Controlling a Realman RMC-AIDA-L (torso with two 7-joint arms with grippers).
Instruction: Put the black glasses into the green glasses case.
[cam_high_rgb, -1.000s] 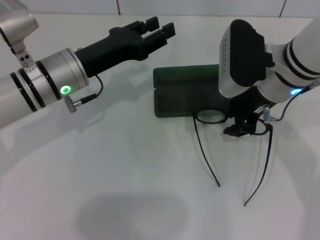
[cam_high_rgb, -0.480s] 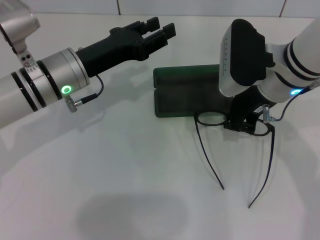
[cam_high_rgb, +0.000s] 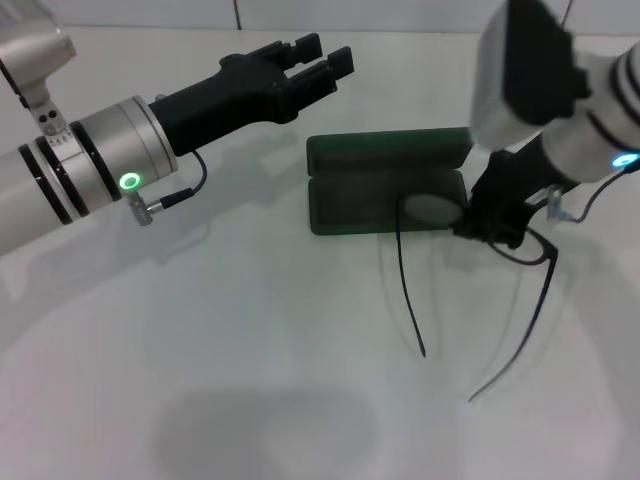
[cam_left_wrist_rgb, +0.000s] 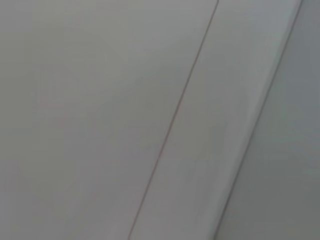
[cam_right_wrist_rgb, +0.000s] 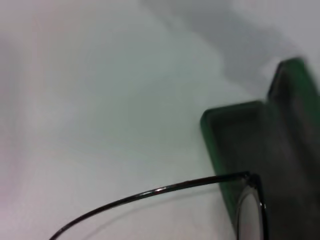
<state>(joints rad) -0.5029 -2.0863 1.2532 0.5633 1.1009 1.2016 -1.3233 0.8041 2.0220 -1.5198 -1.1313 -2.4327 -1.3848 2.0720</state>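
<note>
The green glasses case (cam_high_rgb: 380, 185) lies open on the white table at centre right, lid towards the back. My right gripper (cam_high_rgb: 490, 228) is shut on the black glasses (cam_high_rgb: 432, 207) at the bridge and holds them lifted over the case's right end. One lens is above the case's tray, and both temple arms (cam_high_rgb: 408, 290) hang forward and down. The right wrist view shows the case (cam_right_wrist_rgb: 285, 150) and one temple arm (cam_right_wrist_rgb: 165, 189) running to a lens rim. My left gripper (cam_high_rgb: 318, 58) is open and empty, in the air behind and left of the case.
The white table (cam_high_rgb: 250, 350) spreads in front and to the left. A tiled wall edge runs along the back. The left wrist view shows only a pale surface with a seam (cam_left_wrist_rgb: 175, 115).
My right gripper has lifted the glasses off the table and moved them back and to the right, so one lens now sits over the case. The left arm has not moved.
</note>
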